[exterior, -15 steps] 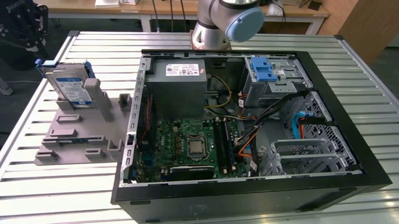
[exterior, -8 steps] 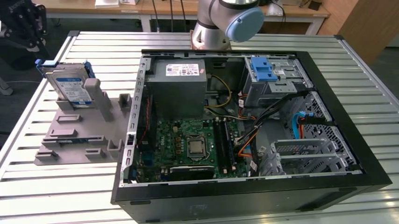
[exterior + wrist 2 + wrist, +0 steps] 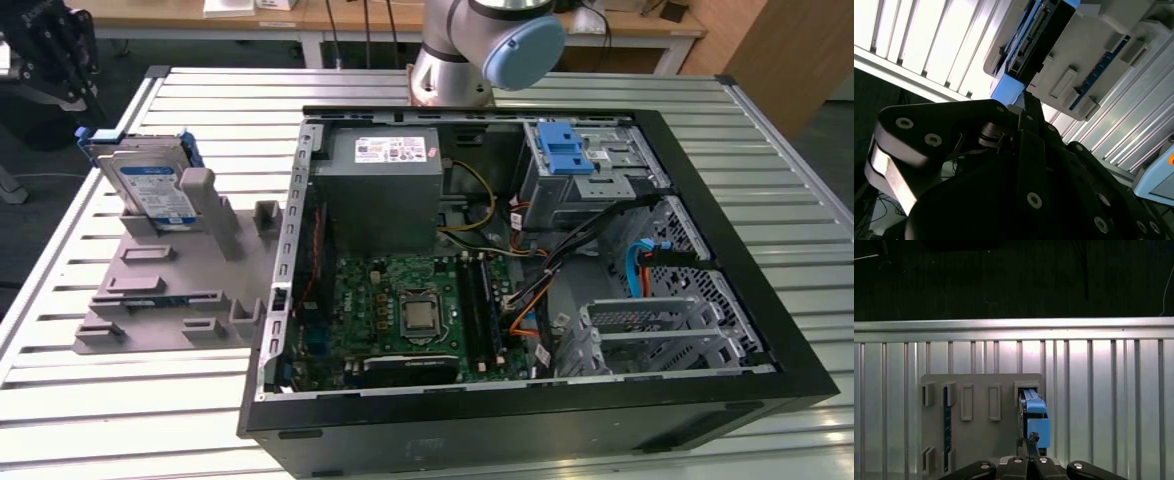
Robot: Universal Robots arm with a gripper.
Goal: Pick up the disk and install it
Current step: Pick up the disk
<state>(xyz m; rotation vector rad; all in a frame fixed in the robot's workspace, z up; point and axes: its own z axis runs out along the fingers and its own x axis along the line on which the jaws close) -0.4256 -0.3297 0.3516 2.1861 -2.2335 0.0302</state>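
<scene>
The disk (image 3: 144,183) stands on edge in a grey slotted holder (image 3: 167,290) on the table, at the exterior view's left. It is a silver drive with a white-and-blue label and a blue bracket. My black gripper (image 3: 60,85) hangs beyond the holder's far end, above and apart from the disk. In the first wrist view the disk's blue handle (image 3: 1037,429) lies just past my gripper (image 3: 1029,441), whose fingertips meet with nothing between them. The second wrist view shows the same blue handle (image 3: 1008,90) close to my gripper (image 3: 1026,102).
An open black computer case (image 3: 747,300) fills the table's middle and right. Inside are a grey power-supply box (image 3: 380,175), a green motherboard (image 3: 414,310) and a metal drive bay with a blue latch (image 3: 562,150). The arm's base (image 3: 467,50) stands behind the case.
</scene>
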